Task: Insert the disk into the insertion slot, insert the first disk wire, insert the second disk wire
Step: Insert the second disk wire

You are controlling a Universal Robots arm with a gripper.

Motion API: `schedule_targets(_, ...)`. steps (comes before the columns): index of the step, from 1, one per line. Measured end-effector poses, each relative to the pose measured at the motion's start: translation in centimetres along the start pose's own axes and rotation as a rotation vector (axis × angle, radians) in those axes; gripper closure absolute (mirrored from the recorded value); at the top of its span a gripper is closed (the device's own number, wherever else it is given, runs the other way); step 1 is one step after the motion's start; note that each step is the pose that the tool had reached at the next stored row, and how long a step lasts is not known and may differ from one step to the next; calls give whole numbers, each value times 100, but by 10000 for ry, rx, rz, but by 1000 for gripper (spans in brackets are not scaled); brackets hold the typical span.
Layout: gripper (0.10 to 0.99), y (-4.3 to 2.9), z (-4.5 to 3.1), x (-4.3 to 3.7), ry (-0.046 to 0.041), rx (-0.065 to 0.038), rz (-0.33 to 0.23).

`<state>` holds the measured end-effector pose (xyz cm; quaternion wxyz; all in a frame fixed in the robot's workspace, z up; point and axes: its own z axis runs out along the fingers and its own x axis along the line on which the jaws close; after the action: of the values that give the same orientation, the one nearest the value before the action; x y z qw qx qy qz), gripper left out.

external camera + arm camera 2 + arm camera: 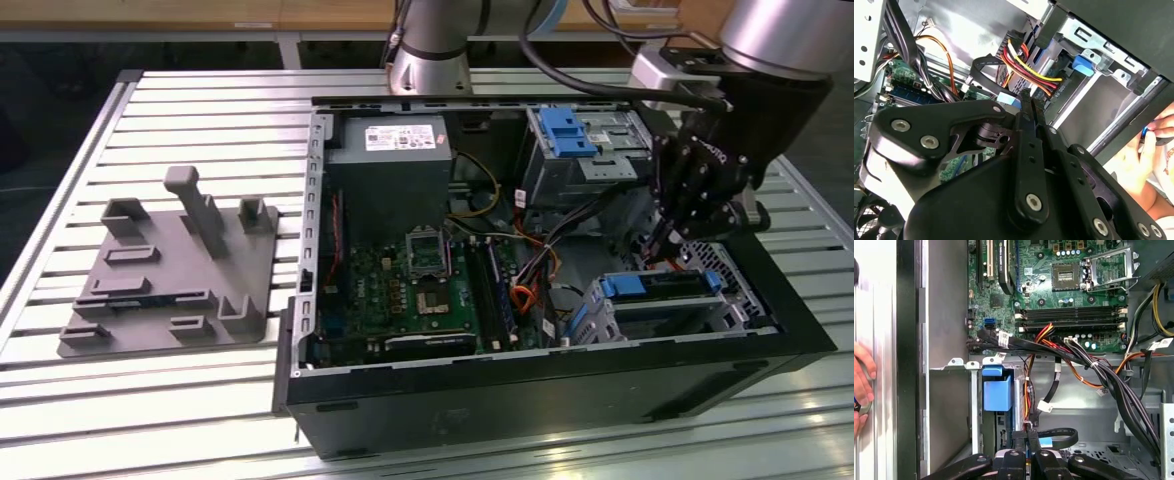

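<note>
Fingers (1026, 440) pressed together, seem to pinch flat cable connector (1044, 441). Disk (663, 287) already seated in insertion slot (731, 312), just beside fingers, long axis along case wall. Person's hand (863, 385) off to side.

A person's hand (861, 385) is cut off by the first wrist view's edge; the black metal gripper (1029, 102) body hides the blue-framed silver disk's (998, 390) near end.

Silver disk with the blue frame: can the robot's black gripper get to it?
Probably yes. The black gripper hangs just beside the blue-framed silver disk in its silver metal cage, with the case open and only loose cables nearby.
</note>
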<state>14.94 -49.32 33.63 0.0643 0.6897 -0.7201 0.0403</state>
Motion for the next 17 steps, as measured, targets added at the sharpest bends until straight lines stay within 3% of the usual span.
schedule_targets(4,941,-24,0,7,-2,-84,19)
schedule_targets(17,941,-42,6,49,-31,-121,156)
